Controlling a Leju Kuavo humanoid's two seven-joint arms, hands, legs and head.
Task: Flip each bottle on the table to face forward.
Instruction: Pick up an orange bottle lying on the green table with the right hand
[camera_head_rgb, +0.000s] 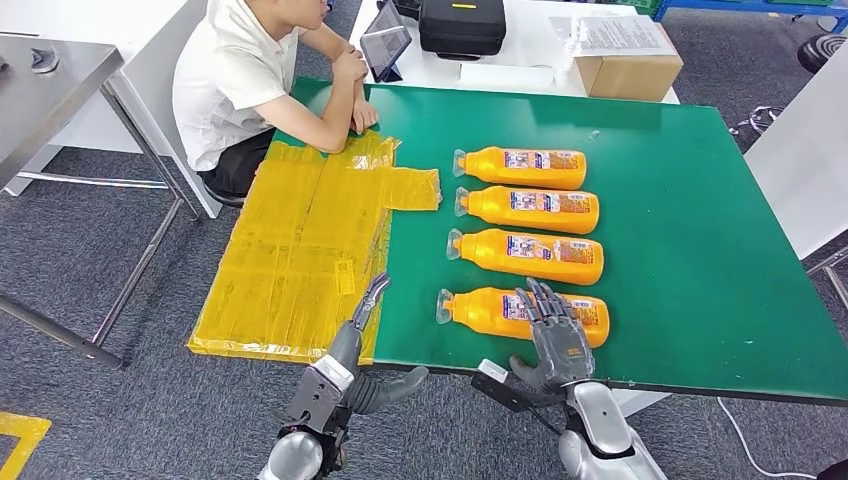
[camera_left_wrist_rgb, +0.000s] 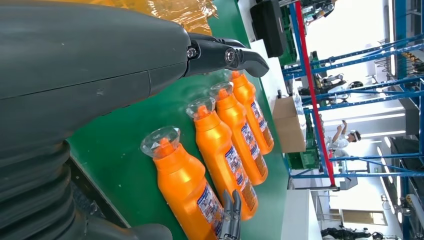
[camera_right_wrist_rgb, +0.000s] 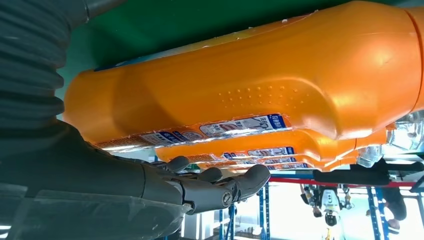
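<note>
Four orange plastic bottles with clear caps lie in a row on the green table (camera_head_rgb: 700, 250), labels up, caps pointing left. The right hand (camera_head_rgb: 553, 335) rests open-fingered over the nearest orange bottle (camera_head_rgb: 480, 308); its wrist view shows fingers (camera_right_wrist_rgb: 220, 187) spread beside the bottle, not clasping. The left hand (camera_head_rgb: 365, 310) hovers open near the yellow taped sheet (camera_head_rgb: 290, 240).

we see an industrial lab or test hall: grey carpet floor (camera_head_rgb: 120, 400), a green-topped counter (camera_head_rgb: 700, 250) patched with yellow tape sheeting (camera_head_rgb: 300, 240), a white table (camera_head_rgb: 540, 60) carrying a black equipment case (camera_head_rgb: 461, 25), a tablet (camera_head_rgb: 385, 48) and a cardboard box (camera_head_rgb: 630, 70). blue steel racking (camera_left_wrist_rgb: 360, 100) with a red beam (camera_left_wrist_rgb: 312, 95) rises beyond.
</note>
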